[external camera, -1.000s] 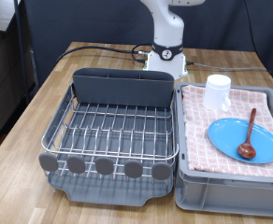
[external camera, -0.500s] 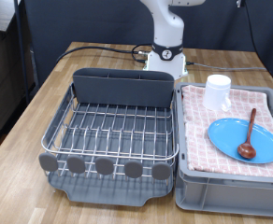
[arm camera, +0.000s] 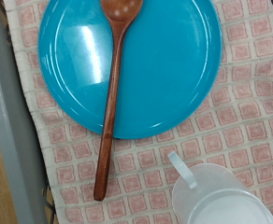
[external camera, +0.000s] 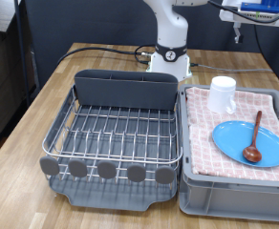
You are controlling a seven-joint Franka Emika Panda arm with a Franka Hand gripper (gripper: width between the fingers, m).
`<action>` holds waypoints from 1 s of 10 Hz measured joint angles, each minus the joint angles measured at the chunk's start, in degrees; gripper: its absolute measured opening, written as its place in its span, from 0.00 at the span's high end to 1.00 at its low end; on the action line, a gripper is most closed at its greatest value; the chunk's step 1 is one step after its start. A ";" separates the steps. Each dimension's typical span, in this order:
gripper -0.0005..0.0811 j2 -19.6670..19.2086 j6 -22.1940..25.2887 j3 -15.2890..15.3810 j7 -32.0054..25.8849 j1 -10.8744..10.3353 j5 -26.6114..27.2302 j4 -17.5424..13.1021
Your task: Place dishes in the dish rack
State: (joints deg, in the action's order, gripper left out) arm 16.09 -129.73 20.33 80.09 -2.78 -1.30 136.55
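You have the end effector (external camera: 261,11) high at the exterior view's top right, above the grey crate (external camera: 237,198) lined with red-checked cloth (external camera: 202,134). Only a sliver of it shows there, and the wrist view shows no fingers, but you can tell that they are spread apart. Nothing shows between them.

All three dishes sit in that crate, directly beneath the end effector. The round light-blue plate (external camera: 237,143) lies flat on the cloth, the small brown wooden spoon (external camera: 254,136) rests across it, and the white mug with a handle (external camera: 223,93) stands upside down just beyond the plate. The silver wire dish rack in its dark grey plastic tray (external camera: 114,134) stands on the wooden bench (external camera: 44,105) at the exterior view's left, touching or nearly touching the crate, and holds no dish.

The wrist view gives you what the exterior view cannot: the spoon (arm camera: 113,89) runs lengthwise with its bowl on the plate (arm camera: 165,65) and its handle end out past the rim onto the cloth (arm camera: 239,121), and the mug (arm camera: 221,198) has its handle turned towards the plate. The exterior view alone shows the rack, and how far above the dishes the end effector probably hangs.
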 joint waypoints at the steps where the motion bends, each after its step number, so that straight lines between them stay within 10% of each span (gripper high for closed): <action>1: 0.01 -0.07 -1.43 0.00 0.00 0.00 -0.03 0.19; 4: 0.01 -2.55 -10.86 1.29 4.22 0.88 -4.79 2.64; 10: 0.01 -9.85 -14.28 3.15 14.33 1.34 -12.28 2.60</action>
State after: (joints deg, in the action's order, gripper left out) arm 6.25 -144.01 23.48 94.42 -1.44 -13.58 139.16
